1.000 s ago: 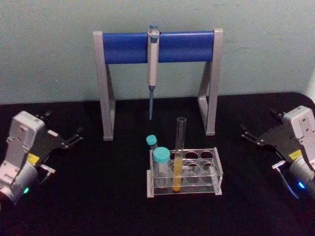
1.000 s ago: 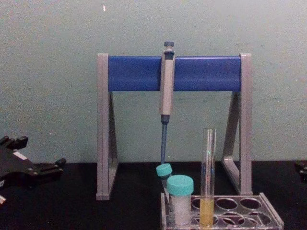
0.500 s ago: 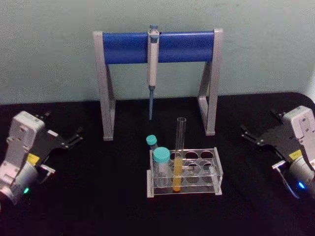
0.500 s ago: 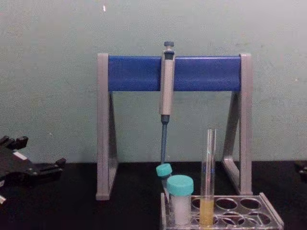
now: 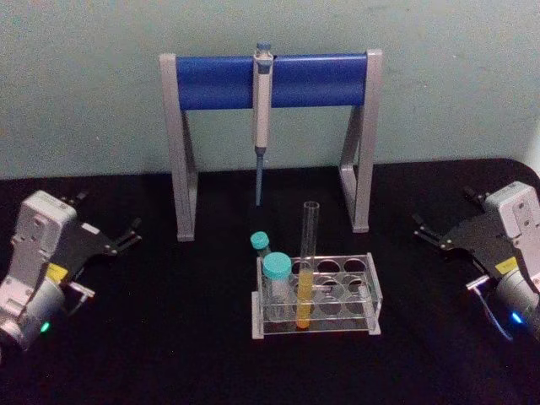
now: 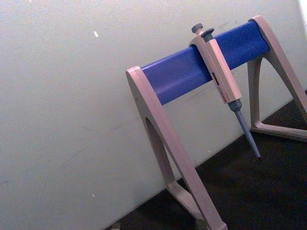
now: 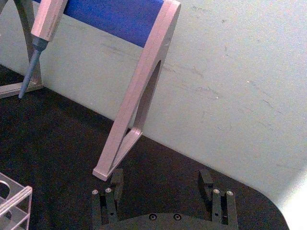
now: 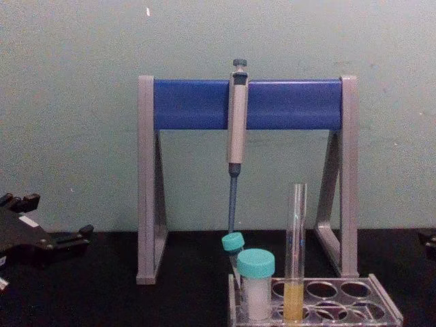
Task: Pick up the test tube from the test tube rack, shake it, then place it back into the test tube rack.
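1. The table (image 5: 169, 337) has a flat black top. It runs from the near edge back to a pale green wall (image 5: 84, 84).
2. A pipette stand (image 5: 181, 169) rests directly on the top at the rear centre, near the wall. Both grey leg frames are planted flat, with a blue bar spanning them.
3. A test tube rack (image 5: 342, 314) sits directly on the top in front of the stand, apart from it. It lies toward the stand's right leg and stands level on its base.
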Controlling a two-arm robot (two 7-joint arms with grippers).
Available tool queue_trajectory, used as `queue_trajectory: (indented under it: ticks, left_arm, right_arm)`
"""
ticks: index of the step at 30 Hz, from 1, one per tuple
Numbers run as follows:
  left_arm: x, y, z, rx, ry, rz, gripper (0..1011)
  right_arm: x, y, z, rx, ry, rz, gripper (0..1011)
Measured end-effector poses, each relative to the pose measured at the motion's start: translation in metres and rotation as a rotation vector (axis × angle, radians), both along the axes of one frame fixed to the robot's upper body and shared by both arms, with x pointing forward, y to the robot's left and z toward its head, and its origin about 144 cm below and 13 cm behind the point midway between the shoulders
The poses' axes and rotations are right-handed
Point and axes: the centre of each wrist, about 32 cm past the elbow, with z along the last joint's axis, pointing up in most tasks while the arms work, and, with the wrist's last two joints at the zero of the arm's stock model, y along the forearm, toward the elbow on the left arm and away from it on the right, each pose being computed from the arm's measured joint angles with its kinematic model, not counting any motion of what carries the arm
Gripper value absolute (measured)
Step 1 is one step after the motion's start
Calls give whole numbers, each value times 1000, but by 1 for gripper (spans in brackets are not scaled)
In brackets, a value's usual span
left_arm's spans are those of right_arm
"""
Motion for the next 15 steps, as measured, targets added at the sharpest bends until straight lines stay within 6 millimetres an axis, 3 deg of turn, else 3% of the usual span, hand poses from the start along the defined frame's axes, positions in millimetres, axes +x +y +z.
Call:
queue_trajectory:
  ticks: [15]
  left_arm:
    - [0, 0, 0, 0, 0, 0, 1001]
  right_arm:
    - [0, 0, 0, 0, 0, 0, 1000]
